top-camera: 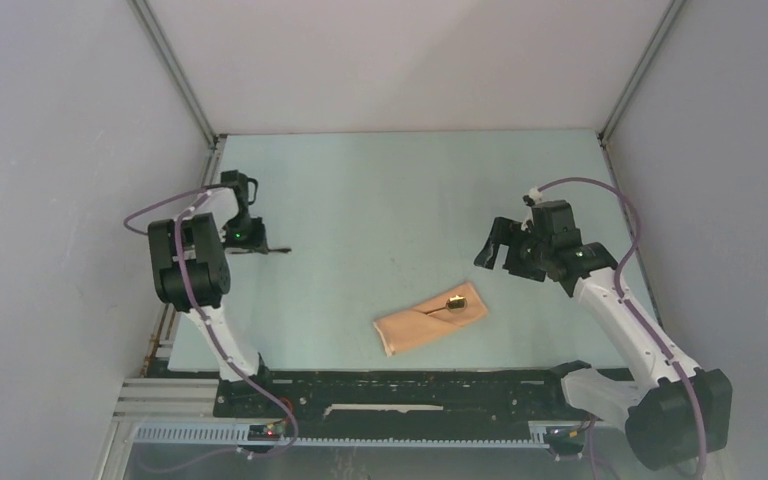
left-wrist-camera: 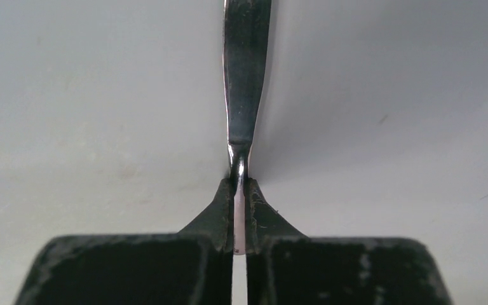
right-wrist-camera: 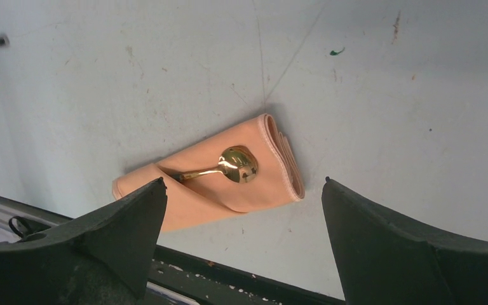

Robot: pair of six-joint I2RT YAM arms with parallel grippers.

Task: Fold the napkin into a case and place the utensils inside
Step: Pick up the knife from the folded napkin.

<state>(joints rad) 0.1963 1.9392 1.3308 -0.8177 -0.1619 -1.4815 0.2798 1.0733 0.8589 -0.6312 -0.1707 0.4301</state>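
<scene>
- nearest the arm bases, the folded peach cloth case (top-camera: 432, 318) lies flat on the pale blue-green table (top-camera: 380, 190), a little right of centre. we judge the folding done: it is a narrow layered pocket.
- its long axis runs on a slant, from near-left to far-right in the top view.
- the spoon with the gold round bowl (right-wrist-camera: 238, 164) is already in it. the bowl rests on the cloth towards the far-right end, and the slim handle points near-left, slipping under a diagonal flap.
- a little farther back and to the right, the right gripper (top-camera: 498, 258) hangs above the table with its claw spread wide and nothing in it. its wrist camera looks down on the case between the two fingers.
- farthest back, at the left side, the left gripper (left-wrist-camera: 239, 190) has its claw pinched on the thin silvery metal utensil (left-wrist-camera: 244, 70), gripping it at one narrow end.
- that utensil's long axis lies across the fingers' line and points right, towards the table's middle. we cannot tell what kind of piece it is.
- what is left, in our view: carry this second utensil across and slide it into the pocket beside the spoon.
</scene>
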